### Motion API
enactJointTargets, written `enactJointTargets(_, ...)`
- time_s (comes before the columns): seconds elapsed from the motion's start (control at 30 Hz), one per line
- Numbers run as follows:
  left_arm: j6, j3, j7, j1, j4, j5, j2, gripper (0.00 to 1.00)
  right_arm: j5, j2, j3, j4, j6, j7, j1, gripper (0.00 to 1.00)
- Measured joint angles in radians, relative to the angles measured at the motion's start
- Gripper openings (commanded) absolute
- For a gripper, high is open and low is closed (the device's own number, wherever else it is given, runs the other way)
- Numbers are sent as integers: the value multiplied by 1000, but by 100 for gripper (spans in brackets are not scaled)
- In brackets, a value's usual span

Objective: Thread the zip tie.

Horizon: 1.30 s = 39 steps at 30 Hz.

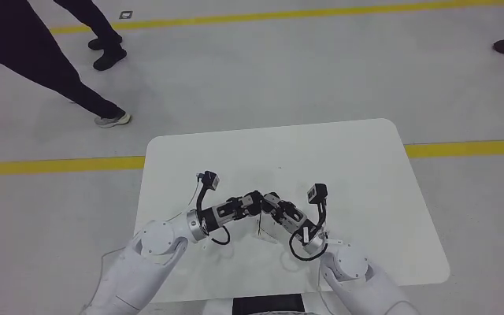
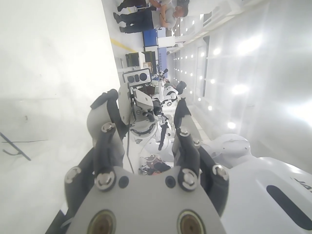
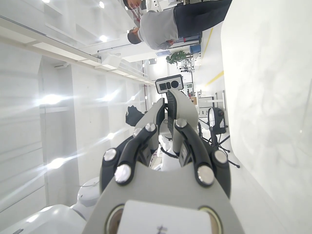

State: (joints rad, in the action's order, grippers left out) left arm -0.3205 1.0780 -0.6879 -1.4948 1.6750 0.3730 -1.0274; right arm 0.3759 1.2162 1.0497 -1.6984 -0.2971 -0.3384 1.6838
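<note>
My left claw (image 2: 143,101) is spread wide, its two dark fingers (image 2: 107,105) well apart with nothing gripped between them. Seen from above, it points to the right over the near half of the white worktop (image 1: 354,157). The zip tie (image 2: 15,144), or what I take for it, is a thin dark strip lying flat on the worktop beside my left claw and apart from both fingers. Its long axis runs aslant over the surface. One end is cut off at the picture's edge, so its full length is hidden. I cannot tell head from tail, nor which way it points across the worktop. A finer dark line and a small hooked curl lie close against it. Whether they belong to the tie or are something else I cannot make out. Further right, my right claw (image 3: 165,96) has its fingers drawn almost together, leaving just a narrow slit between the pads (image 3: 172,105). The slit is dark, and I cannot tell whether anything thin is pinched in it. This claw points to the left, so the two claws face each other tip to tip near the middle of the worktop's near half. From above, their meeting place is a small dark knot where single fingers are too small to read, and I cannot say whether the claws touch.
</note>
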Motion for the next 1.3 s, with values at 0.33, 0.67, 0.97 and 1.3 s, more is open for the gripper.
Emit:
enactJointTargets(0.33,4,-7,3,4,-12,-2,1,29,-24,-1,7,-3,17,1,2,0)
enactJointTargets(0.67,12,-11,3,7,-13,-7,3,23,-58,-1,12,-7,31,12,4,0)
enactJointTargets(0.97,19,-12,6,13,-14,-11,4,20,-85,-1,16,-9,38,28,5,0)
enactJointTargets(1.3,22,-16,7,16,-17,-11,5,18,-114,0,15,-6,41,38,5,0)
